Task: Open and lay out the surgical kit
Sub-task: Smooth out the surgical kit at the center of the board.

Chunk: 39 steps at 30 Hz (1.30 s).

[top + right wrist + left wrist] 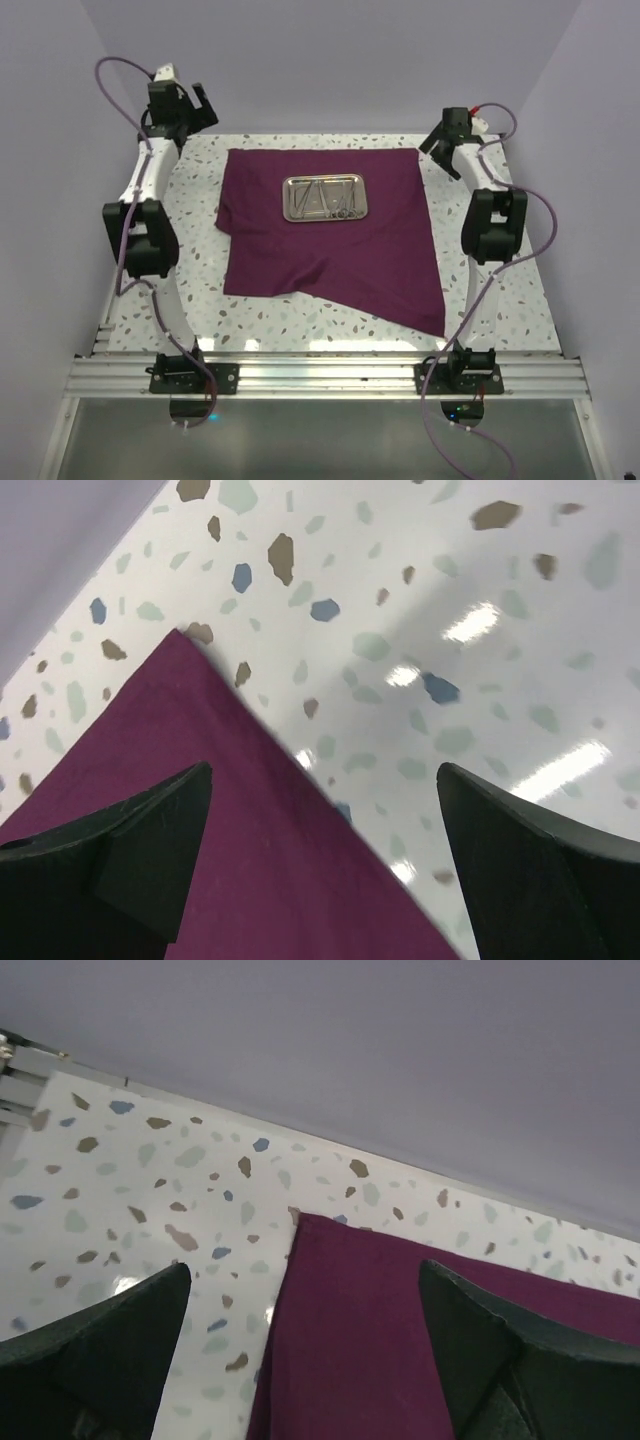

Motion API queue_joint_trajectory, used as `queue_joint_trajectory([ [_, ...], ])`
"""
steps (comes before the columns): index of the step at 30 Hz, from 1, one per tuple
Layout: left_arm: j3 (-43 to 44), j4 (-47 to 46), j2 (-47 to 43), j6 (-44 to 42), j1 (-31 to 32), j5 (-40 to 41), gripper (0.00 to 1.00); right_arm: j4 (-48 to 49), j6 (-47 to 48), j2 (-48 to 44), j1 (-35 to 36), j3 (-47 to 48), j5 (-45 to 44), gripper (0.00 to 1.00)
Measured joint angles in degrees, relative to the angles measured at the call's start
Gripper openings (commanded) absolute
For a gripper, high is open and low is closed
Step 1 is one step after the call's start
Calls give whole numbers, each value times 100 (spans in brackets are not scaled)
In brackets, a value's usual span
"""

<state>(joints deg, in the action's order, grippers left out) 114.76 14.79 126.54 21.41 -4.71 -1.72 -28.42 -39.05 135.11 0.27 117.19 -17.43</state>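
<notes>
Maroon cloth [330, 250] lay spread, tray [323, 198] on it; your left pincer [305, 1270] and right pincer [325, 770] gaped wide above its far corners, speckled desk [520, 300] flanking both edges.

Lab booth, lilac walls [330, 60], speckled table [280, 320]

Top view looks down from behind; wrist views sit close, seemingly over far corners of the cloth [390, 250].
</notes>
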Motion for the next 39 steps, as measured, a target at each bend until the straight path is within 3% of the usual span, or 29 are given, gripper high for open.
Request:
queue_joint_trajectory([
  [5,-1602,649,-2780,31,28,162,95,-138,-107,-1884,-31,-1364,92,98],
  [8,-3176,1067,-4496,243,72,232,90,-236,-234,-3418,118,-2450,317,98],
  [12,-5145,1777,-5842,726,280,247,90,-544,-343,-4909,601,-3506,599,98],
  [17,-6964,2651,-6126,1589,1049,192,91,-1128,-337,-5917,1499,-4435,907,98],
  [21,-7818,2789,-6601,2321,1504,-22,91,-1626,-293,-6282,1606,-4809,1021,98],
  [29,-8039,2785,-6811,3110,1845,273,91,-2280,-107,-6769,1650,-4802,986,98],
  [39,-8091,2570,-6223,3451,1878,914,88,-2490,-31,-6780,1659,-4774,951,98],
])
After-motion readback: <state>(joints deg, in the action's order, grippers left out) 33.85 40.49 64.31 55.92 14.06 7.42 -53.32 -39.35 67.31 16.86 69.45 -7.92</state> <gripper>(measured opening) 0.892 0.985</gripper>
